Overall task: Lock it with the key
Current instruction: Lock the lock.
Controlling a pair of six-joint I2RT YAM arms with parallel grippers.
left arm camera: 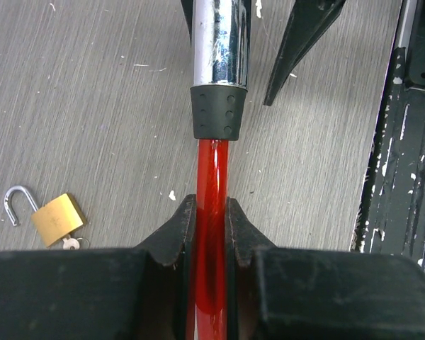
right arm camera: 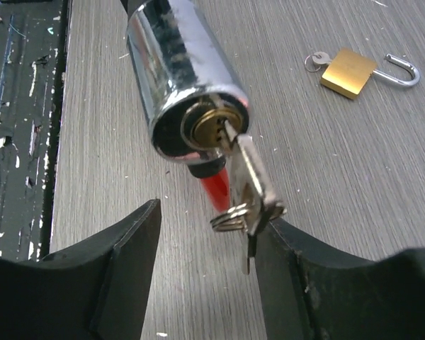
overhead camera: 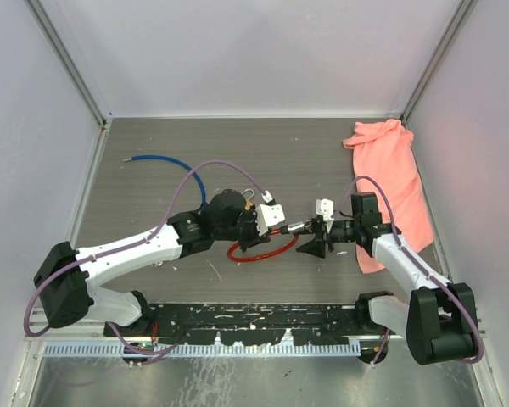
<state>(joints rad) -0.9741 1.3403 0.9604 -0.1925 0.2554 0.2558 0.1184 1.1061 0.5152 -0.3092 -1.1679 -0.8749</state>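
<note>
The left jaws are clenched on the red cable (left arm camera: 212, 170), just short of its black collar (left arm camera: 216, 112). The right jaws stand apart, released, straddling the key (right arm camera: 249, 173). Its bow sits close by one of them, and contact is unclear. The key's blade sits in the keyhole at the end of the chrome lock barrel (right arm camera: 173, 78), with a key ring (right arm camera: 229, 217) hanging from it. Farther off, an open brass padlock (right arm camera: 348, 72) lies on the bench (right arm camera: 340, 177), and a pink cloth (overhead camera: 390, 178) lies at the bench's right side.

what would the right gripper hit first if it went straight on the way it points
Likely the silver key sticking out of the chrome lock cylinder; it lies between the right gripper's open jaws, though depth is unclear.
</note>
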